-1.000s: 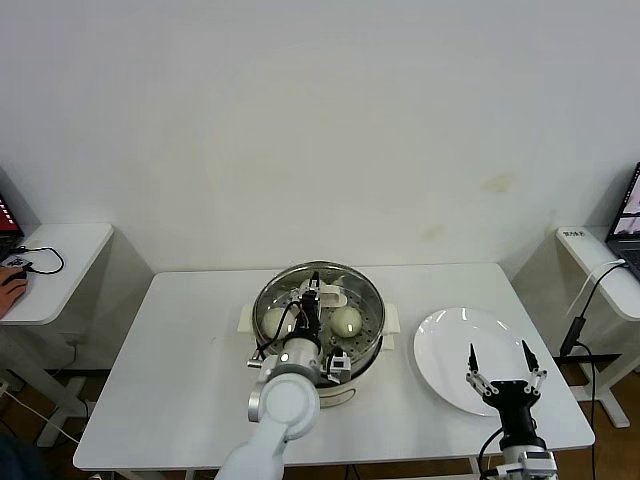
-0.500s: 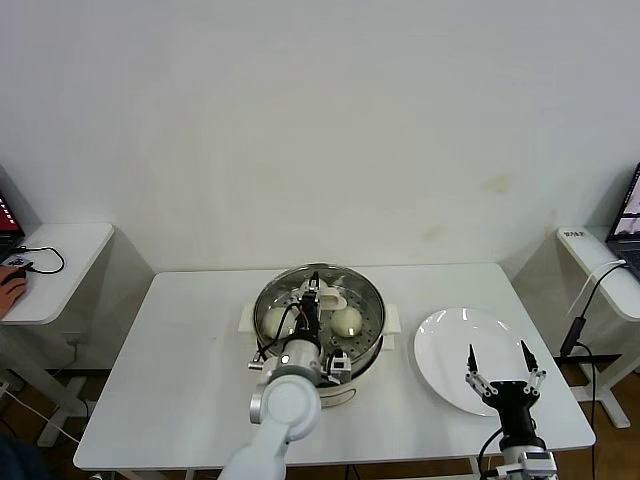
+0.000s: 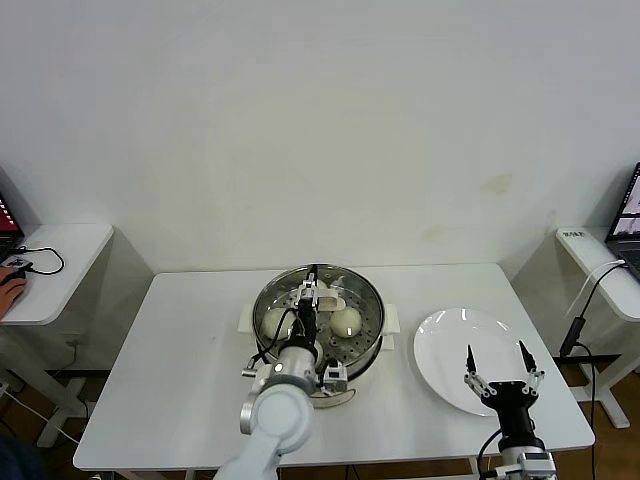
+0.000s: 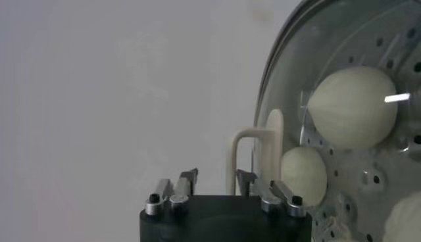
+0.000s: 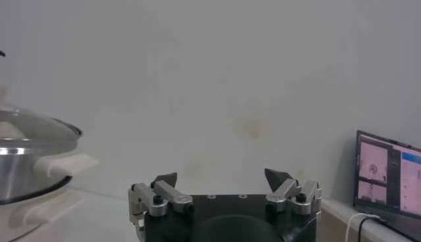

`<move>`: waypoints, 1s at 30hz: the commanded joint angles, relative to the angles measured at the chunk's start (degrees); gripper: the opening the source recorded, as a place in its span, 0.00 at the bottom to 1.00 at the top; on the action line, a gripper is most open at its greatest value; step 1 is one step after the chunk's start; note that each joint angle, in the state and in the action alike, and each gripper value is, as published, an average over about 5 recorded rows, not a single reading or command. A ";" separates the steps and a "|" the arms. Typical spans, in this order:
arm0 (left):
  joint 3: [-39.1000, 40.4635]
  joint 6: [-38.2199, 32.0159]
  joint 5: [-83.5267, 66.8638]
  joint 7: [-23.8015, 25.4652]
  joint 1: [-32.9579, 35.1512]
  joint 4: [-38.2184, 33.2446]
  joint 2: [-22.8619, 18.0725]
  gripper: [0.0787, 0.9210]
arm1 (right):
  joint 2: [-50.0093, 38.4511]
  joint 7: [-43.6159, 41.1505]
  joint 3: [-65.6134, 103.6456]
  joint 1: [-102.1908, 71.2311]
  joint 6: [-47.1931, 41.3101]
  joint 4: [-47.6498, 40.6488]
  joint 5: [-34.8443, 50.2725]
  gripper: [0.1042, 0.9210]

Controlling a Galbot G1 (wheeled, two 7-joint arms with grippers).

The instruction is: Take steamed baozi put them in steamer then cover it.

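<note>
Baozi: smooth cream-white round steamed buns (image 3: 345, 321) are seen inside the steamer, under the glass; at least three are shown in the left wrist view (image 4: 352, 106).
Right gripper (image 3: 497, 358): parked nearest, at about 4 o'clock of the table, over the near rim of the flat round white plate (image 3: 440, 340); its fingers are spread and nothing is held, since no bun is left there.
Left gripper (image 3: 310, 296): poised over the steamer's centre; its fingers are parted beside the bar handle, not clamped on it.
Cover: the round clear glass lid with metal rim and cream bar handle (image 4: 253, 158) is seated on the pot, so steam would be kept in.
Steamer: the shiny perforated steel basket on a white electric base (image 3: 372, 345) is placed mid-table, at 9 o'clock of the plate.
Stage: judged nearly finished.
</note>
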 commanded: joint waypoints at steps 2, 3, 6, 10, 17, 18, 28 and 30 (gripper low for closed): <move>-0.14 -2.91 -3.70 -0.67 7.98 -10.95 5.12 0.80 | -0.09 -0.02 -0.24 -0.23 -0.01 0.18 0.02 0.88; -0.36 -3.57 -4.12 -1.10 9.11 -12.32 5.60 0.83 | -0.16 -0.02 -0.27 -0.28 0.01 0.18 0.05 0.88; -1.66 -5.18 -5.36 -2.52 12.37 -17.06 6.69 0.87 | -0.43 -0.01 -0.42 -0.39 0.03 0.26 0.13 0.88; -5.79 -7.54 -10.78 -6.26 18.92 -24.52 8.73 0.88 | -1.08 0.01 -0.58 -0.69 -0.02 0.54 0.54 0.88; -18.12 -13.88 -52.59 -21.82 30.42 -30.09 9.45 0.88 | -5.22 -0.10 -0.51 -2.59 0.01 0.24 5.47 0.88; -20.64 -15.47 -62.25 -24.28 31.34 -29.66 9.45 0.88 | -5.61 -0.17 -0.69 -2.68 -0.18 0.28 5.94 0.88; -37.03 -19.52 -106.59 -32.14 39.60 -22.98 11.57 0.88 | -6.97 -1.44 -3.96 -6.56 -4.71 1.17 9.14 0.88; -37.03 -20.15 -107.56 -31.87 42.46 -22.33 11.55 0.88 | -8.47 -2.07 -4.93 -8.96 -6.76 2.24 11.23 0.88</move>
